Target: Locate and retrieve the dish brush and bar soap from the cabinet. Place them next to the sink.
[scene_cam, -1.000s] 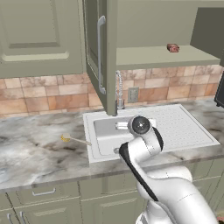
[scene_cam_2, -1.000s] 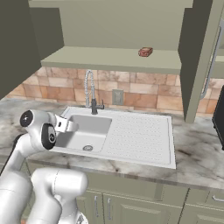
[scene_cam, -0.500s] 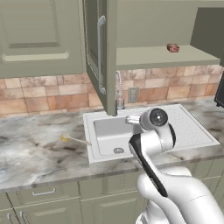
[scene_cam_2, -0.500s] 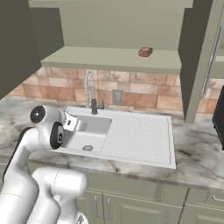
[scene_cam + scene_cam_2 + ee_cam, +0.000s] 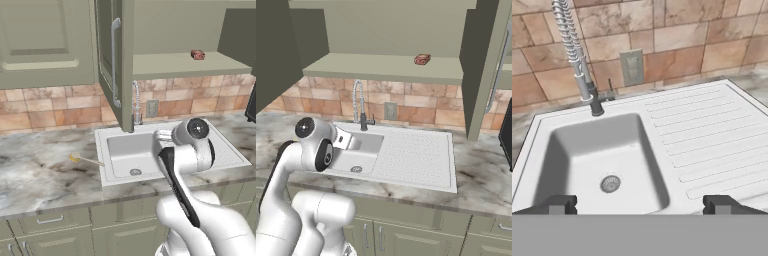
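Observation:
The bar soap (image 5: pixel 198 54) (image 5: pixel 422 59), a small reddish block, lies on the inner shelf of the open olive-green cabinet (image 5: pixel 185 65) (image 5: pixel 381 68). The dish brush (image 5: pixel 86 159) lies flat on the marble counter left of the sink (image 5: pixel 116 172) (image 5: pixel 421 155) (image 5: pixel 712 135), its yellow head pointing left. My gripper (image 5: pixel 639 205) hovers low over the sink's front edge, facing the basin and faucet. It is open, with nothing between the fingertips (image 5: pixel 559 204). In the right base view my hand (image 5: pixel 342 138) sits above the basin's left side.
The cabinet door (image 5: pixel 114 60) with its silver bar handle hangs open above the faucet (image 5: pixel 136 102) (image 5: pixel 359 102) (image 5: pixel 574 47). A wall outlet (image 5: pixel 632 67) sits on the tile backsplash. A dark appliance (image 5: pixel 507 135) stands at the counter's right end. Drawers (image 5: pixel 47 220) run below.
My arm has swung right and up over the sink, carrying the open gripper with it. The dish brush and bar soap have not moved.

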